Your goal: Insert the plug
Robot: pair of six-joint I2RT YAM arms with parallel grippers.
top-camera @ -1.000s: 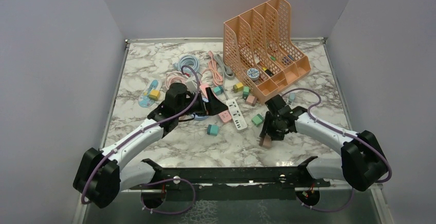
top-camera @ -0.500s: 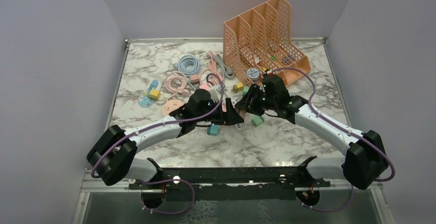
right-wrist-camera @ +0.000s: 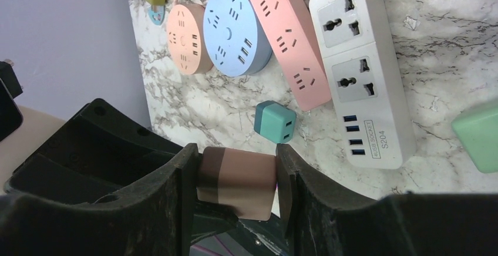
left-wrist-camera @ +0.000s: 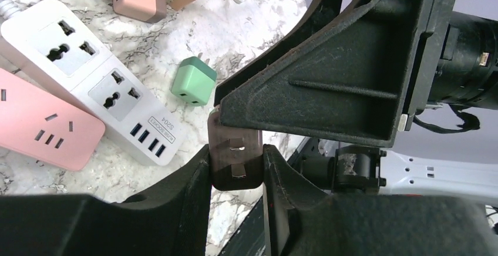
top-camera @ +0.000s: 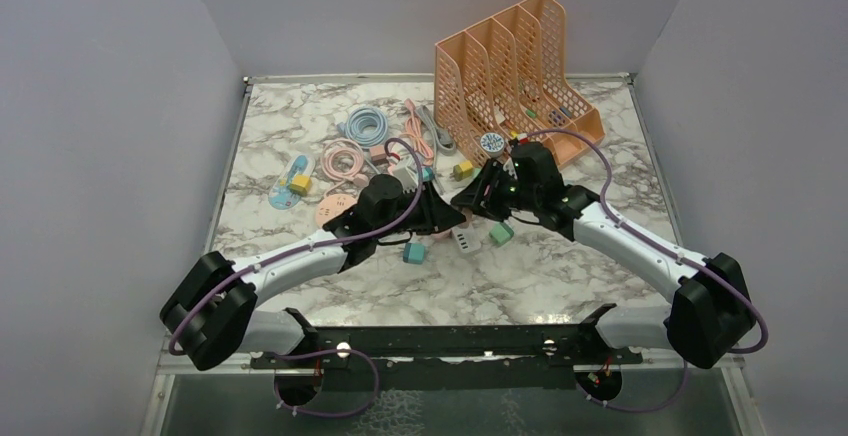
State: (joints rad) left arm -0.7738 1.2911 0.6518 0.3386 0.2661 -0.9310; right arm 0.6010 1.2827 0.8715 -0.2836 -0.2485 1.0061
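The plug (left-wrist-camera: pixel 236 150) is a brownish-pink cube with two flat metal prongs, held in the air between both arms over the middle of the table. In the left wrist view my left gripper (left-wrist-camera: pixel 236 171) is shut on its sides, prongs facing the camera, and the right gripper's fingers (left-wrist-camera: pixel 329 86) lie across just above it. Seen from the right wrist, my right gripper (right-wrist-camera: pixel 236 171) is shut on the same plug (right-wrist-camera: pixel 241 185), with the left gripper's fingers (right-wrist-camera: pixel 88 150) close on the left. From the top camera the two grippers (top-camera: pixel 458 204) meet tip to tip and hide the plug.
Below lie a white power strip (right-wrist-camera: pixel 358 68), a long pink strip (right-wrist-camera: pixel 288 33), a round blue socket (right-wrist-camera: pixel 235 30) and a round peach one (right-wrist-camera: pixel 188 39). A teal cube plug (right-wrist-camera: pixel 275 122) and a green one (left-wrist-camera: pixel 194 83) sit loose. An orange file rack (top-camera: pixel 515 76) and coiled cables (top-camera: pixel 365 126) stand behind.
The right arm carried the plug from the right side to the table's middle. The left arm swung over to meet it and its jaws shut from wide open onto the plug.
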